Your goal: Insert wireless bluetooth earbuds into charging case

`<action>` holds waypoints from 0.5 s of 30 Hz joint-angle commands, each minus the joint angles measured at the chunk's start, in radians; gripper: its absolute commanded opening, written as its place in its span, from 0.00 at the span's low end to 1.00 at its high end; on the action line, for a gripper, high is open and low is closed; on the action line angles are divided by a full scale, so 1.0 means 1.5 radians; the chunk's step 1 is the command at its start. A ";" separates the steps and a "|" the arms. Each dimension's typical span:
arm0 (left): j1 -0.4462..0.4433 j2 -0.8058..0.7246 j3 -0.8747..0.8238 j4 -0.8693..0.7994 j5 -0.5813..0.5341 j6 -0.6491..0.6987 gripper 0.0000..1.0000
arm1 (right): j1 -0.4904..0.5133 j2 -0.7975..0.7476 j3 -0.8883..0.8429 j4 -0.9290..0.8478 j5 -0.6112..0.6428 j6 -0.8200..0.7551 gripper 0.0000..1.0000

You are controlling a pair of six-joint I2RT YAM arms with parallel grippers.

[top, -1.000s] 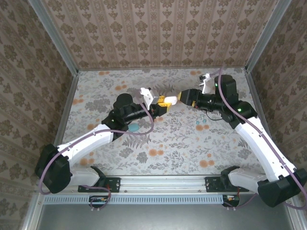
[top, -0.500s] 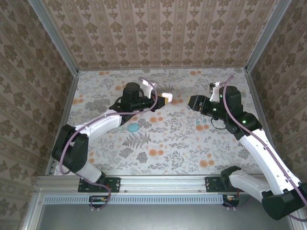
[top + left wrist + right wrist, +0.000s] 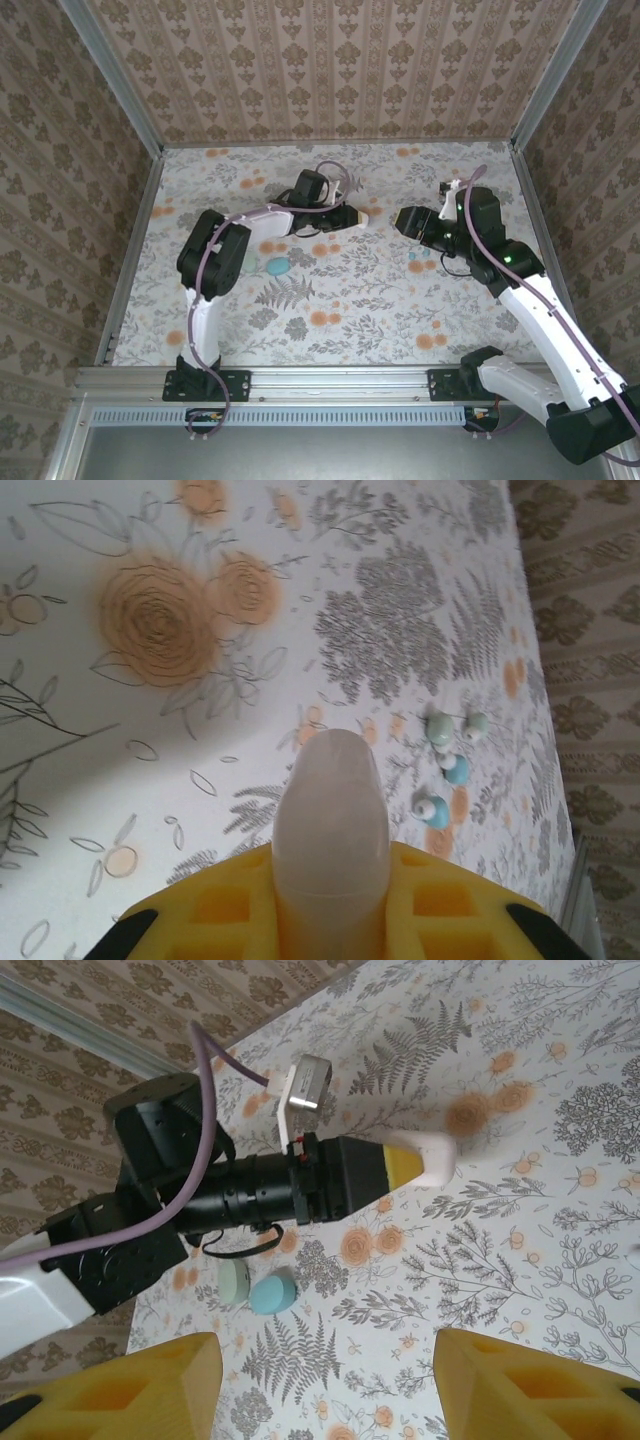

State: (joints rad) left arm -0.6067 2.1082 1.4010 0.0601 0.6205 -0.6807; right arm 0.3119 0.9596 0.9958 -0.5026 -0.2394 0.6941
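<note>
I am reading no words, numbers, brands or signs anywhere; the floral table cover (image 3: 350,300) and the patterned walls (image 3: 330,70) are showing only printed flowers and ornaments.

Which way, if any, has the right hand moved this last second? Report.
Yes. In the top view the right hand has drawn back rightward, toward the right wall, and slightly nearer the bases.

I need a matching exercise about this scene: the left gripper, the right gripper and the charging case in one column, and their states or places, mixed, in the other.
Column one:
1. left gripper
2. right gripper
3. charging case

Column two:
a. held off the table, a white piece between yellow fingertips
b. jaws shut
c. jaws apart, nothing between them

Pairs: 1-b, 2-c, 3-a.
</note>
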 commanded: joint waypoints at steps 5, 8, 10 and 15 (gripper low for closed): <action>0.017 0.060 0.088 -0.074 -0.018 -0.052 0.21 | -0.005 -0.025 -0.024 -0.013 0.021 0.027 0.60; 0.022 0.078 0.105 -0.085 -0.019 -0.053 0.22 | -0.006 -0.024 -0.029 -0.010 0.020 0.035 0.60; 0.027 0.086 0.110 -0.088 -0.020 -0.056 0.23 | -0.006 -0.023 -0.032 -0.009 0.018 0.041 0.60; 0.037 0.098 0.116 -0.094 -0.017 -0.055 0.27 | -0.005 -0.017 -0.034 -0.004 0.018 0.048 0.60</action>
State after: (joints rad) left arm -0.5644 2.2383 1.5448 -0.0551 0.5945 -0.7502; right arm 0.3092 0.9375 0.9554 -0.5045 -0.2310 0.7448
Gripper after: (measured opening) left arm 0.264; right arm 0.600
